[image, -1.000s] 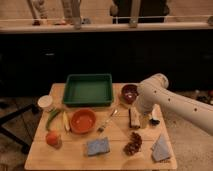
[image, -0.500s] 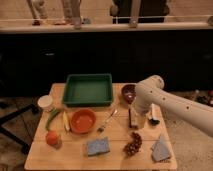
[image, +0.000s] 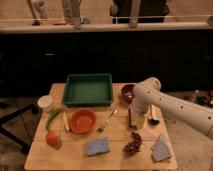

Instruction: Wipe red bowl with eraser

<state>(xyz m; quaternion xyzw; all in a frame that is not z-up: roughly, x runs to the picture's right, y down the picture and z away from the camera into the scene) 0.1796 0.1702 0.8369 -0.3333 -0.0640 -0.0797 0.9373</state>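
— slightly leftward is how the arm has drifted since a moment ago; its elbow sits a touch nearer the middle of the table [image: 70,153], while the gripper [image: 138,119] has stayed low over the right part; nothing else on the table has shifted.
— does it have the eraser?
— the eraser [image: 133,123] looks to be right at the gripper, a dark block with a paler side, down at table level under the wrist; whether the gripper is closed on it or only set about it, i cannot tell.
— what lies around it?
— a dark spoon [image: 153,118] just to the right; a dark bowl [image: 128,92] just behind, close by the arm; a fork [image: 106,122] to the left, between the gripper and the red bowl [image: 82,121]; nearer the front edge, a dark cluster [image: 133,146], a grey cloth [image: 161,149] and a blue-grey sponge [image: 98,146].
— and the red bowl itself?
— it stands left of centre, in front of the green tray [image: 89,89], upright, well apart from the eraser; nothing touches it.
— so how far along is the job?
— early, i judge; at best the pick-up is in hand, and no wiping shows yet; what is left is to close on the eraser, if that is not yet done, lift it, carry it left past the fork to the red bowl, and rub it round the inside.
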